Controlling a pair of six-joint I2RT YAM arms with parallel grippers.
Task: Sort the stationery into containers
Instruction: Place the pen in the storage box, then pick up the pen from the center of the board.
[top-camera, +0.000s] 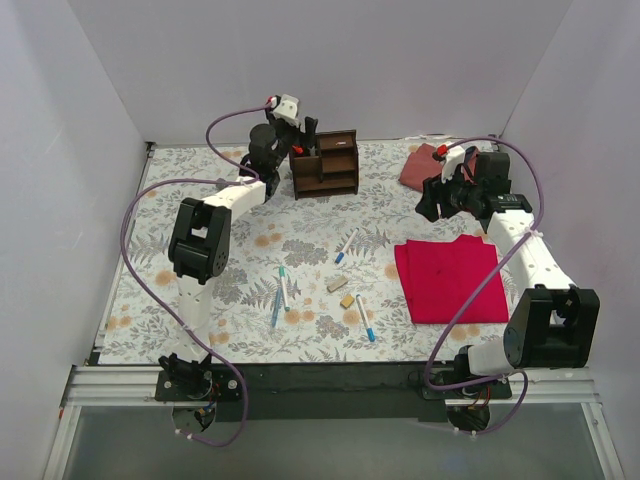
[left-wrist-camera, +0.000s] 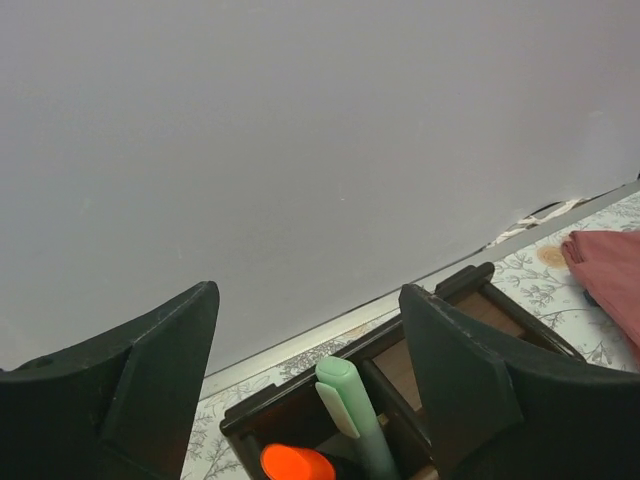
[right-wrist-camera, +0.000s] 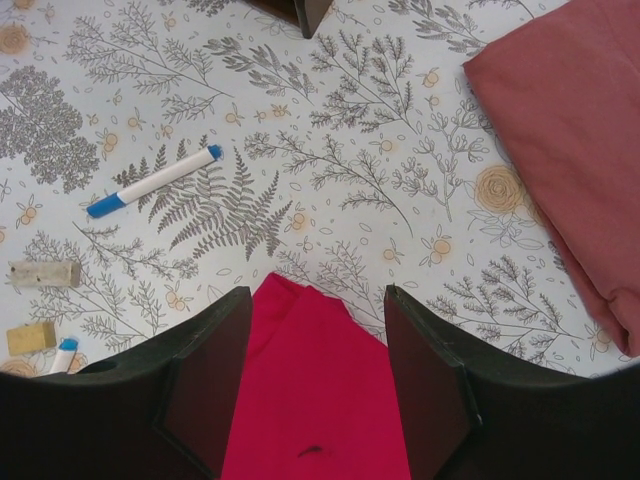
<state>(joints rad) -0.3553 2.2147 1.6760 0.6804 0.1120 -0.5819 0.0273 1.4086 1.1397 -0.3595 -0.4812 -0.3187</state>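
The dark brown wooden organiser (top-camera: 327, 163) stands at the back of the table. My left gripper (top-camera: 303, 140) hangs open just above its left end. In the left wrist view the fingers (left-wrist-camera: 160, 350) stand wide apart over the organiser (left-wrist-camera: 470, 300). A green marker (left-wrist-camera: 352, 410) and an orange-capped one (left-wrist-camera: 297, 464) stand in its compartment, free of the pads. Loose pens (top-camera: 346, 245) (top-camera: 281, 288) (top-camera: 366, 318) and two tan erasers (top-camera: 337, 285) (top-camera: 347, 300) lie mid-table. My right gripper (top-camera: 432, 203) (right-wrist-camera: 317, 295) is open and empty over the corner of the red cloth (right-wrist-camera: 320, 400).
The flat red cloth (top-camera: 450, 280) lies front right and a reddish-brown folded cloth (top-camera: 418, 168) (right-wrist-camera: 570, 130) back right. A blue-tipped pen (right-wrist-camera: 152, 182) and the erasers (right-wrist-camera: 44, 273) (right-wrist-camera: 30, 337) show left of the right gripper. White walls close in the table.
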